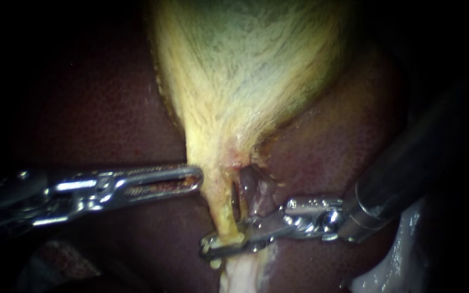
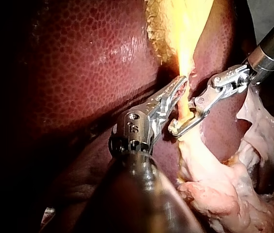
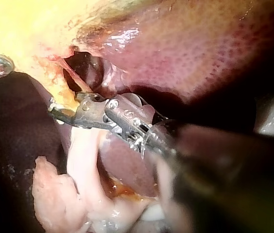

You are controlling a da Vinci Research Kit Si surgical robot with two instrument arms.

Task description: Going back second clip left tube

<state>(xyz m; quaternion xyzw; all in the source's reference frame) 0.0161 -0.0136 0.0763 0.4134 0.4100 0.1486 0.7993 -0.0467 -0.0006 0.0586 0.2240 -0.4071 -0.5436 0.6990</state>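
In the endoscope view the jaws of the right instrument [image 1: 208, 249] were seen closed across the left tube [image 1: 221, 203] below the gallbladder [image 1: 245, 65], and the tips of the left instrument [image 1: 196, 176] were laid against the tube's side. In the left wrist view a thin gap was seen between the left jaws, with nothing gripped. In the right wrist view the liver [image 3: 200, 53] was seen close beside the right jaws, so these were best opened fully, then drawn straight back
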